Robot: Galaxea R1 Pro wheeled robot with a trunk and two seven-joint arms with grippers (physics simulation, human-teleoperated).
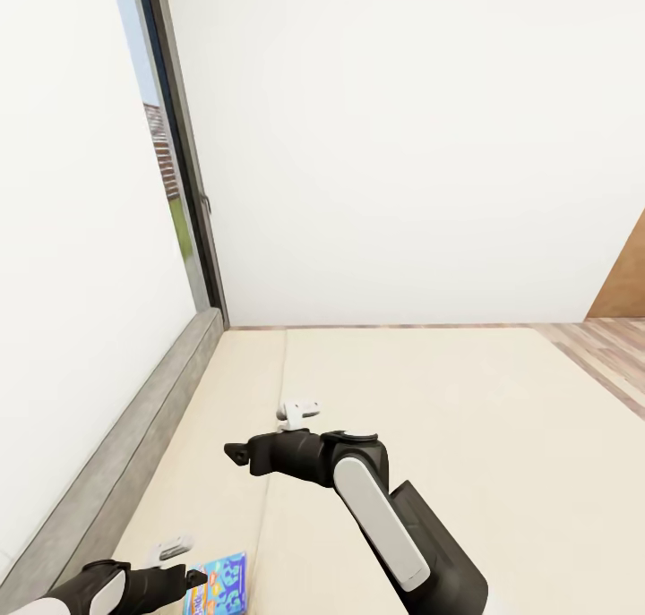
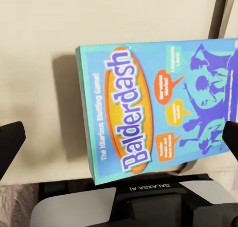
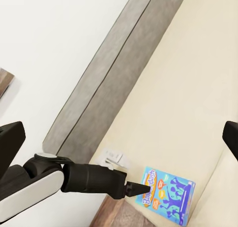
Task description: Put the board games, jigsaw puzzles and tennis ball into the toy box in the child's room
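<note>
A small blue board game, printed Balderdash, lies flat on the beige bed near its grey headboard. My left gripper hovers right at the box's edge. In the left wrist view the blue board game spans the space between the wide-apart fingers, so the left gripper is open and not closed on it. The right wrist view looks down on the blue box and the left gripper. My right gripper hangs open over the mattress, holding nothing.
A white wall rises behind the bed, and a tall window with a dark frame stands at the left. Wooden floor and a brown panel lie beyond the bed's right edge.
</note>
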